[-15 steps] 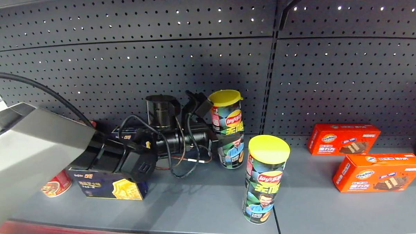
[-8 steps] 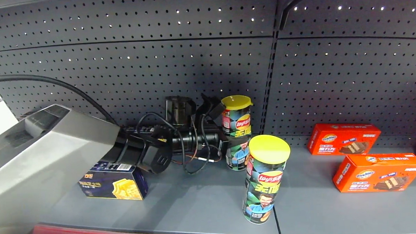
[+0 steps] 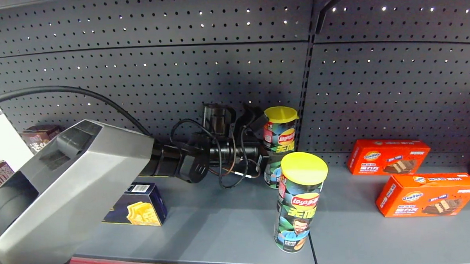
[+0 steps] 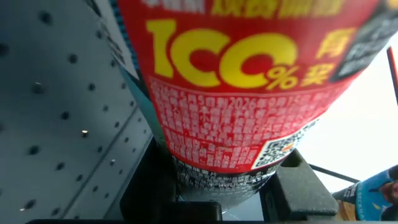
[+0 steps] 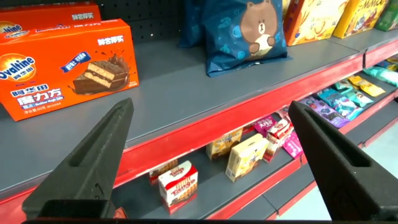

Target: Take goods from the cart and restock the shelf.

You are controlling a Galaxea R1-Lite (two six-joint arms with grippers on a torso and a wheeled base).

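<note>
Spanning the scene, the shelf [image 3: 222, 230] is a grey board with a red near edge, backed by dark pegboard [image 3: 158, 72].

The left arm [image 3: 72, 180] runs from the near left toward the far centre, above the board. The left gripper [image 3: 266, 144] is clamped on the far can [image 3: 281, 140], one finger on each side of it; the wrist view confirms the can [image 4: 242, 93] seated between the fingers [image 4: 298, 186]. The can is upright, close to the pegboard. Its base is partly hidden by the near can, so contact with the board cannot be confirmed.

The right gripper [image 5: 211, 162] hangs in front of the shelf's near edge, jaws spread wide and holding nothing. Beyond it a blue bag [image 5: 245, 34] rests on the board.

Two orange boxes lie flat at right: the far box [image 3: 388, 156] and the near box [image 3: 426, 194], apart from each other.

The near can [image 3: 300, 202] stands upright by the near edge, just in front of the far can.

A navy box [image 3: 138, 205] sits left of centre, partly under the arm. Brown boxes [image 3: 37, 137] sit at far left.
</note>
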